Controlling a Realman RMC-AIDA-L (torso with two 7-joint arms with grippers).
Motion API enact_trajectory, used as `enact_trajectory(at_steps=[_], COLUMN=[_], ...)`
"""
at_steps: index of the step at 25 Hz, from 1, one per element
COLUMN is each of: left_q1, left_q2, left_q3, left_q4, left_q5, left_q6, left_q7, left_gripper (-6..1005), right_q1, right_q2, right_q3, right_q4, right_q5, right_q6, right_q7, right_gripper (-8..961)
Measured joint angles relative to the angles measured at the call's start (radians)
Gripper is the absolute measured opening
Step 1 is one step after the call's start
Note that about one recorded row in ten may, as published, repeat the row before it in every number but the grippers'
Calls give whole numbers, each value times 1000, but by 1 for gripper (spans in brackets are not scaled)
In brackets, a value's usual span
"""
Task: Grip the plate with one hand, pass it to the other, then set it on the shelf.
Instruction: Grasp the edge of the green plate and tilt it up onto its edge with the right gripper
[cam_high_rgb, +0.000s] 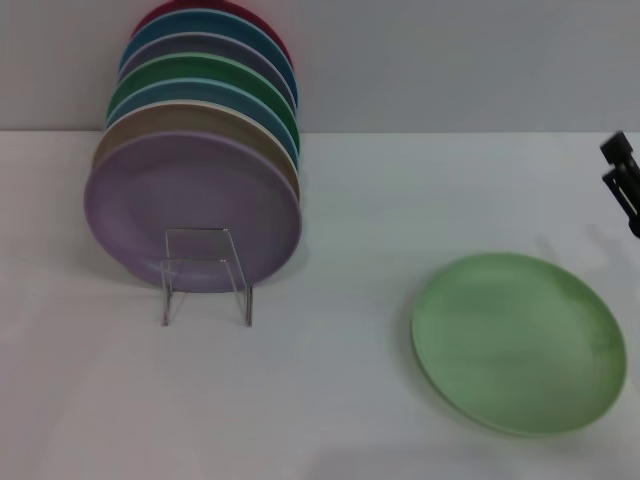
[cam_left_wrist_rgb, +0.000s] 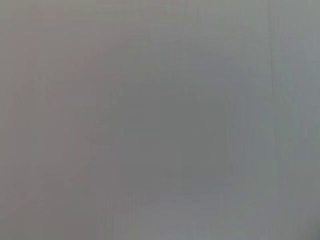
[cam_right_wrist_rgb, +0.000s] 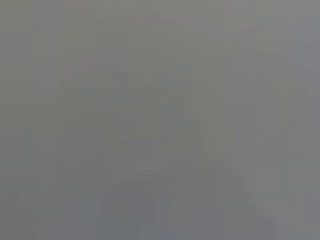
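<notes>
The plate, light pastel green and round, lies flat on the white table at the right front in the head view. My right gripper, small and black, pokes in at the right edge, above and behind the plate and apart from it. Its two fingers stand apart with nothing between them. The shelf is a metal wire rack at the left, holding a row of upright plates. My left gripper is out of view. Both wrist views show only a plain grey surface.
Several upright plates fill the rack, with a lilac plate at the front and tan, blue, darker green and red ones behind it. A pale wall runs along the back of the table.
</notes>
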Motion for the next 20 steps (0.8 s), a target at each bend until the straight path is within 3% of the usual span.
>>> enact_trajectory(at_steps=[5,8,10,12,15,17,18,20], left_q1=[-5,-6,-7,-8,-9,-9,-10,-11], left_q2=[1,1,1,1,0,1,1,1], left_q3=[0,0,0,0,0,0,0,0], left_q4=[0,0,0,0,0,0,0,0], left_q5=[0,0,0,0,0,0,0,0], left_q6=[1,1,1,-1,-5,-7,-7,-8], left_q7=[3,3,3,4,4,4,4,4], left_gripper=[802,802,802,802,802,802,802,802], right_q1=[-41,-73,-97,-110,-118,-118,-118,-117], right_q2=[-121,-184,-200,-194,-152,-107,-62,-6], right_q3=[48,159,284,393,552,650,727,816], right_q4=[309,536,689,804,964,1047,1097,1138], right_q5=[-49,-116,-205,-278,-350,-360,-358,-358], right_q6=[209,516,812,1096,1515,1746,1895,2041], right_q7=[-134,-166,-141,-122,-140,-203,-266,-342], right_gripper=[780,780,780,780,780,780,780,780])
